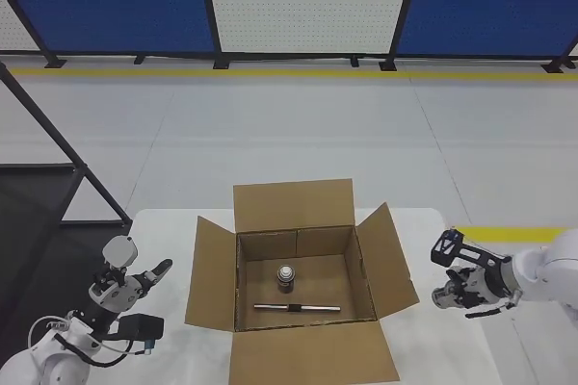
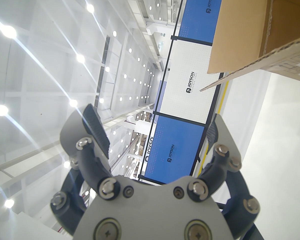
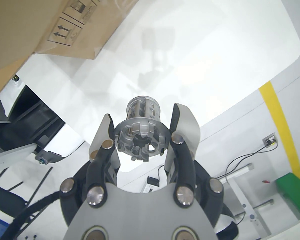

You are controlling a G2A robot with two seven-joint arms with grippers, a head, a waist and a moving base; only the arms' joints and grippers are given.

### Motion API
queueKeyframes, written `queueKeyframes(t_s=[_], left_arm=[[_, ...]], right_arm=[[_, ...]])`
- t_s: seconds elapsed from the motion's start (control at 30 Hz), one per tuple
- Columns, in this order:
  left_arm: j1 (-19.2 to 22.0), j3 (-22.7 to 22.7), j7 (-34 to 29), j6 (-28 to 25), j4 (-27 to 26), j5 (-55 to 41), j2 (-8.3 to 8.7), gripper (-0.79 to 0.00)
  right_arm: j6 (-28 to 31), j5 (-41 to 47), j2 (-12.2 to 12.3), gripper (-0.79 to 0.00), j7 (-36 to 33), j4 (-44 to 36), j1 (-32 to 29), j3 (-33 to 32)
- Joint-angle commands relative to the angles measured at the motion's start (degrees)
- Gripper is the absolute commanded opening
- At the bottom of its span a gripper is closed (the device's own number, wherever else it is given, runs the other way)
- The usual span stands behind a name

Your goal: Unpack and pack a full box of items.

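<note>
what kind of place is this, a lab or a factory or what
Most likely a large factory or warehouse hall with a partitioned-off robot test area: high rows of ceiling lights, blue and white partition panels and a yellow floor line.

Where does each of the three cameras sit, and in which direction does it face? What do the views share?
Top view: above the arms, looking down at the open cardboard box on the white table; both arms show, left gripper and right gripper flanking the box.
Left wrist view: on the left wrist, facing up at ceiling lights and partition panels; its open fingers show.
Right wrist view: on the right wrist, facing the table; its fingers clamp a slotted metal part.
Shared: all three show the box.
</note>
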State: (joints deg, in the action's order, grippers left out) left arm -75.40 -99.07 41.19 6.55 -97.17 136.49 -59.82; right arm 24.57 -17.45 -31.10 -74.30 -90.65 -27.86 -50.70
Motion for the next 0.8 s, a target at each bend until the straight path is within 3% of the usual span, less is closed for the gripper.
queueKeyframes(t_s=[0.0,0.27,0.5,0.77], left_arm=[[0.00,0.00,0.00,0.00,0.00,0.00,0.00,0.000],[0.00,0.00,0.00,0.00,0.00,0.00,0.00,0.000],[0.00,0.00,0.00,0.00,0.00,0.00,0.00,0.000],[0.00,0.00,0.00,0.00,0.00,0.00,0.00,0.000]], right_arm=[[-1.85,0.14,-0.58,-0.785,-1.17,1.68,0.94,0.94],[-6.18,-1.22,-4.57,-0.785,-2.44,9.66,5.63,7.37],[-4.32,1.94,-8.35,-0.785,1.59,20.62,8.37,11.56],[-4.27,2.27,-8.64,-0.785,1.96,21.50,8.57,11.78]])
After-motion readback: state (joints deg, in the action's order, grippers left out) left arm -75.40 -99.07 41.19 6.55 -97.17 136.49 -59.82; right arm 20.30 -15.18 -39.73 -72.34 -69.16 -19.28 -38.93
